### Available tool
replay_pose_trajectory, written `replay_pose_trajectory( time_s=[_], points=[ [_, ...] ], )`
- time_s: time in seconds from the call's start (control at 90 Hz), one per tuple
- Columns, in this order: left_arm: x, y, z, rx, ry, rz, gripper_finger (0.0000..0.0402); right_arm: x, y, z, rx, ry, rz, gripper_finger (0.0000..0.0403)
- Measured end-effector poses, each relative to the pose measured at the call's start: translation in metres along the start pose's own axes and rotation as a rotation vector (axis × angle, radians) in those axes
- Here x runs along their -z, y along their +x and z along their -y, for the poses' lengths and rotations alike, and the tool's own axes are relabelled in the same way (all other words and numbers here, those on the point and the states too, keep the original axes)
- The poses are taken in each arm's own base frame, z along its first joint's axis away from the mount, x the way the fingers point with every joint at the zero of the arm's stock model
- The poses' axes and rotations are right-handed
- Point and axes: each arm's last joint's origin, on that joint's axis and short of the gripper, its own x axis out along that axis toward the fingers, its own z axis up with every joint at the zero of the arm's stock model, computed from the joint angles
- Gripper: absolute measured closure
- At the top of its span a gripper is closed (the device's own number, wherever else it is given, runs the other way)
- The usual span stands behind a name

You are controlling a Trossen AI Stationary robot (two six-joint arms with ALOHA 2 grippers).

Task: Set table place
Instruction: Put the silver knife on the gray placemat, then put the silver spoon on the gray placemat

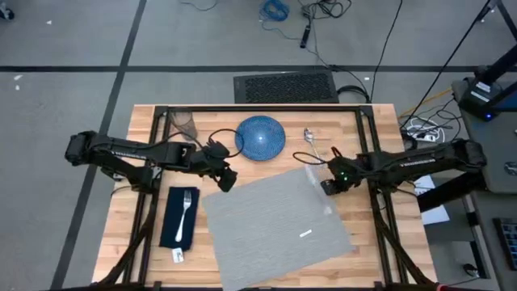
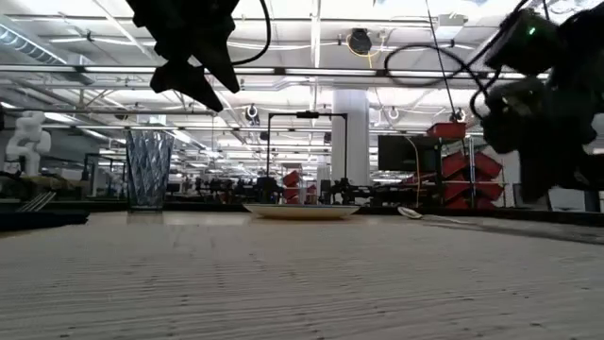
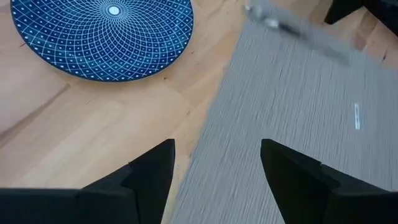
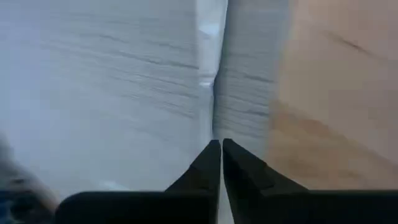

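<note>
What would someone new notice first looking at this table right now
The big grey placemat lies skewed across the middle of the table. The right gripper is shut at the mat's far right edge, while the left gripper, open, hangs over its far left corner. Behind it sits the blue plate; a fork rests on a navy napkin at the left.

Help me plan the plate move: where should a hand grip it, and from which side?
Grip the plate at its rim on the side nearest the mat. It lies flat and shallow, so only the raised edge gives purchase. The open left hand is already near that side; come in low, one finger under the rim.
</note>
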Motion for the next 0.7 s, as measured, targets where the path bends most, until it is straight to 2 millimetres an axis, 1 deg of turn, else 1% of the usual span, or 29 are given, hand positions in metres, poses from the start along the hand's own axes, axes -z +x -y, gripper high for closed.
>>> replay_pose_trajectory(
  time_s=[0.056, 0.178, 0.289, 0.4, 0.489, 0.589, 0.7],
  points=[
    [0.0, 0.0, 0.0, -0.001, -0.001, -0.001, 0.0178, 0.004, -0.002, 0.0, 0.006, 0.01, 0.026, 0.04],
    [0.0, 0.0, 0.0, 0.0, -0.007, 0.0, 0.0178, 0.009, -0.006, -0.004, -0.042, -0.008, 0.047, 0.04],
    [0.0, 0.0, 0.0, 0.001, -0.006, 0.001, 0.0178, 0.013, -0.006, -0.005, -0.034, -0.006, 0.058, 0.04],
    [0.0, 0.0, 0.0, 0.001, -0.007, 0.001, 0.0178, 0.014, -0.005, -0.006, -0.013, 0.002, 0.129, 0.0401],
    [0.0, 0.0, 0.0, 0.002, -0.007, 0.002, 0.0178, 0.011, -0.006, -0.005, 0.009, 0.021, 0.247, 0.0401],
    [0.0, 0.0, 0.0, 0.003, -0.008, 0.004, 0.0178, 0.003, -0.008, -0.003, 0.043, 0.064, 0.392, 0.0402],
    [0.0, 0.0, 0.0, 0.003, -0.011, 0.005, 0.0178, -0.009, -0.01, 0.001, 0.078, 0.086, 0.477, 0.0402]
  ],
)
